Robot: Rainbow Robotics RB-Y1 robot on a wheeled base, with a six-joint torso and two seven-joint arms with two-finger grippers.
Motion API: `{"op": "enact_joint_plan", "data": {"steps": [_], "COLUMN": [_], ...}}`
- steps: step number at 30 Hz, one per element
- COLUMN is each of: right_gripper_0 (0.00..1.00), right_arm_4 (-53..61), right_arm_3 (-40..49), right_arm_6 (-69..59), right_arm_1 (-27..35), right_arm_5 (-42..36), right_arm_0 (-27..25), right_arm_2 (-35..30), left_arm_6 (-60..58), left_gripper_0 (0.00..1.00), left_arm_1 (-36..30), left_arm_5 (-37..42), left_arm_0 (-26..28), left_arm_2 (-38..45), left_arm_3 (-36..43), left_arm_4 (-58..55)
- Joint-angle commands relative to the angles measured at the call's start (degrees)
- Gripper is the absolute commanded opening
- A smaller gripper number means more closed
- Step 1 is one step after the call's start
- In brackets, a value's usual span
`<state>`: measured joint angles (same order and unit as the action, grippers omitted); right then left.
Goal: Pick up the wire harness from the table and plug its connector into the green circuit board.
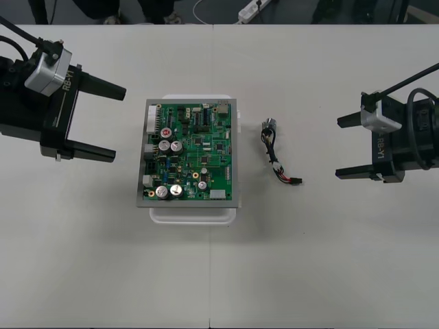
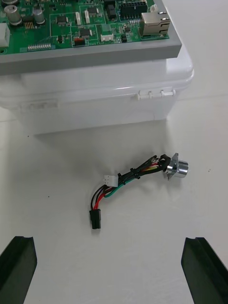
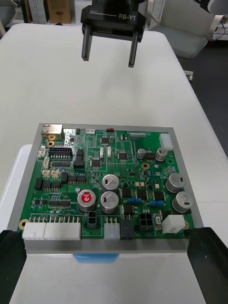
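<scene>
I read "RB-Y1" on the left gripper (image 1: 118, 125) and on the right gripper (image 1: 337, 147); circuit board (image 1: 191, 152) print too small.

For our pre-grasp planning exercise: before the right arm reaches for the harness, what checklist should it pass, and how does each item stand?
1. Open right gripper: ok.
2. Loose wire harness lying on the table, between green circuit board and right gripper: ok.
3. Its black plug uncovered, at the end nearer the right gripper: ok.
4. Board sitting on its white base: ok.
5. Left gripper open, off the board's other side: ok.
</scene>
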<state>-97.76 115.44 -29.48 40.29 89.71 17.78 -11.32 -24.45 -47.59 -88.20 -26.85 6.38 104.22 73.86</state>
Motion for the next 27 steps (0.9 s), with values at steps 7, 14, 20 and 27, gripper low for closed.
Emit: {"op": "enact_joint_plan", "data": {"steps": [7,14,20,27], "right_gripper_0": [0.89,0.89,0.89,0.89], "right_arm_4": [-4.0,-6.3,-11.8,-13.8], "right_arm_3": [0.1,0.0,0.0,0.0], "right_arm_6": [-2.8,-4.4,-6.0,-14.5], "right_arm_1": [1.5,2.7,4.3,4.4], "right_arm_5": [0.3,0.3,0.3,0.3], "right_arm_0": [4.5,5.3,7.3,7.8], "right_arm_2": [6.0,9.2,13.3,15.8], "left_arm_6": [-5.1,-6.7,-7.7,-9.0], "left_gripper_0": [1.00,1.00,1.00,1.00], "left_arm_1": [-2.5,-2.4,-2.3,0.7], "left_arm_5": [-1.8,-1.8,1.0,3.0], "left_arm_0": [-5.1,-7.0,-7.6,-9.2], "left_arm_2": [-4.5,-6.8,-8.8,-8.8], "left_arm_3": [1.9,2.0,2.7,3.4], "left_arm_4": [-1.3,-1.3,-0.1,2.2]}}
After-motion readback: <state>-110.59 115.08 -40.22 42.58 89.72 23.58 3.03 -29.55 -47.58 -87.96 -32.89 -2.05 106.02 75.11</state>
